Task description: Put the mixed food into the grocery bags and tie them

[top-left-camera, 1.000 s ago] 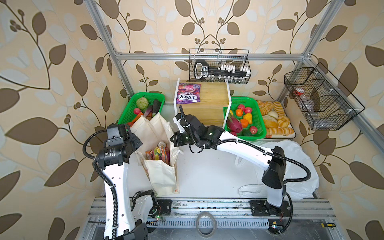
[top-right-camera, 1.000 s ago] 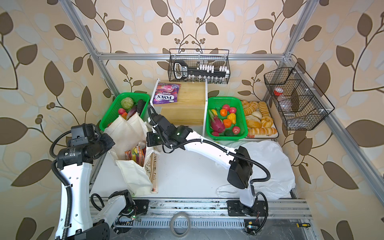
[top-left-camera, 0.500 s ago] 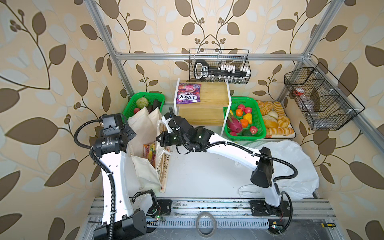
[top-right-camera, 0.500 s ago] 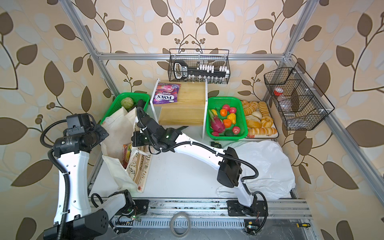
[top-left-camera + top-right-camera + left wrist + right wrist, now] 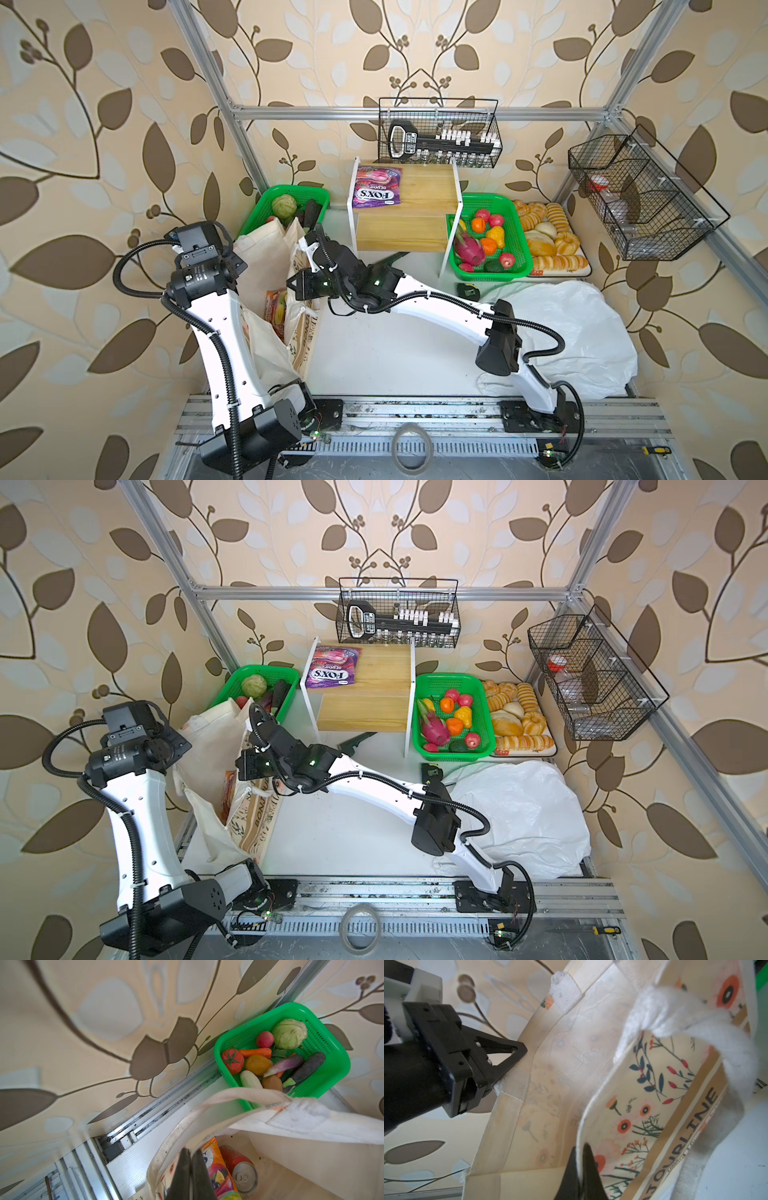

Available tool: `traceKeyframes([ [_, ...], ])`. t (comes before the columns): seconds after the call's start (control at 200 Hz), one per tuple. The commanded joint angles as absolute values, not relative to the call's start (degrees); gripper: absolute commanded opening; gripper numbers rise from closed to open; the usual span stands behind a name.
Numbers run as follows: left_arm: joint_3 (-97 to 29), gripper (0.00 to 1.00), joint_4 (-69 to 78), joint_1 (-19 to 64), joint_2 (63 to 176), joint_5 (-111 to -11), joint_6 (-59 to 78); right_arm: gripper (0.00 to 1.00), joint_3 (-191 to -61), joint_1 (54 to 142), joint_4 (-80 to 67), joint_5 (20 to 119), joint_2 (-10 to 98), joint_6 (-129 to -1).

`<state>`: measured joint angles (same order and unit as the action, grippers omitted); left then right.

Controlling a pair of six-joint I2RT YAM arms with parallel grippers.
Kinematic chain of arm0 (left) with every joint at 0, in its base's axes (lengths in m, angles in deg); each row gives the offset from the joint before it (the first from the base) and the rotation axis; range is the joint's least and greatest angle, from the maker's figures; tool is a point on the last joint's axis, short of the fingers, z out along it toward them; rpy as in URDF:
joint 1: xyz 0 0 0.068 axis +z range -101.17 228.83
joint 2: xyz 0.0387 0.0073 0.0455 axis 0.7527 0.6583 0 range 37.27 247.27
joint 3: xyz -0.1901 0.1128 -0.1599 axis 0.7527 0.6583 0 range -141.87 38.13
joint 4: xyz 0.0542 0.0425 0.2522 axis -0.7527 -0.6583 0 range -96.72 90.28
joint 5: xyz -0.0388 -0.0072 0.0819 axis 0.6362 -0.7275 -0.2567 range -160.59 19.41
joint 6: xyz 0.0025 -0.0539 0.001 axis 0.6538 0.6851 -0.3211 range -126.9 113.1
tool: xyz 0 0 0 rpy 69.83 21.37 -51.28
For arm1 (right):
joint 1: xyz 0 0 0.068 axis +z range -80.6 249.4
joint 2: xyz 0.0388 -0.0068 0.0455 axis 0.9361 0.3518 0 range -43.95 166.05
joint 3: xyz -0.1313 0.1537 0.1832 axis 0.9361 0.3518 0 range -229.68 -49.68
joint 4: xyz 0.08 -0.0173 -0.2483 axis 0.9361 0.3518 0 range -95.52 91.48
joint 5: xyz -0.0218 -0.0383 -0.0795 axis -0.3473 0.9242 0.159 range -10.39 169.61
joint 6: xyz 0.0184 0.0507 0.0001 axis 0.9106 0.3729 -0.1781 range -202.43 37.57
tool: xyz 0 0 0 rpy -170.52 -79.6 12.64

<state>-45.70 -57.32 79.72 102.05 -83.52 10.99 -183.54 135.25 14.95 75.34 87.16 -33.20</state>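
**Canvas tote (image 5: 266, 253): pinched at both rims, mouth spread**

At 9 o'clock on the white table (image 5: 395, 353), upright. Floral print and dark lettering on the outer face.

Inside, from the left wrist view: orange Fox's Fruits packet (image 5: 218, 1167) and red soda can (image 5: 239, 1167), just beside each other.

Left gripper (image 5: 190, 1153): on the tote's 9 o'clock rim. Jaws pressed together, cloth nipped between the tips, close to a handle root.

Right gripper (image 5: 580, 1148): on the tote's 3 o'clock rim. Jaws pressed together too, a thin pale edge of fabric caught between the fingers.

Around the table, in both top views:
- Purple Fox's packet (image 5: 376, 187) flat on the wooden shelf (image 5: 419, 187) at 12 o'clock.
- Green fruit basket (image 5: 517, 232) at 1 o'clock, with pink dragon fruit (image 5: 469, 251), toy orange (image 5: 478, 224) and yellow pear (image 5: 496, 236) in it.
- Green vegetable basket (image 5: 299, 190) at 11 o'clock, just behind the tote.
- White plastic carrier (image 5: 582, 332) crumpled low at 4 o'clock, well apart from the tote, with the right arm's base over its near edge.
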Motion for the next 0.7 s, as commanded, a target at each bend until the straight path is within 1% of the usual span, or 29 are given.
traceKeyframes([
  [0.0, -50.80, 0.00, -49.10, 81.79, 101.47, -89.57, 9.81, 0.00, -188.10, 135.85, 8.53, 75.82, 88.51, -31.89],
  [0.33, -50.59, 0.00, -47.15, 85.48, 104.13, -92.54, 8.14, 0.00, -191.36, 136.35, 3.27, 76.91, 93.40, -32.62],
  [0.505, -53.80, 0.00, -46.48, 86.83, 107.30, -87.27, 7.56, 0.00, -195.78, 136.22, 2.44, 77.33, 96.56, -33.68],
  [0.575, -55.94, 0.00, -48.32, 86.89, 109.58, -87.38, 7.22, 0.00, -195.30, 135.86, 1.70, 77.24, 96.59, -33.65],
  [0.695, -55.20, 0.00, -47.94, 86.89, 110.30, -86.70, 6.85, 0.00, -194.01, 135.67, 0.94, 76.49, 96.90, -33.55],
])
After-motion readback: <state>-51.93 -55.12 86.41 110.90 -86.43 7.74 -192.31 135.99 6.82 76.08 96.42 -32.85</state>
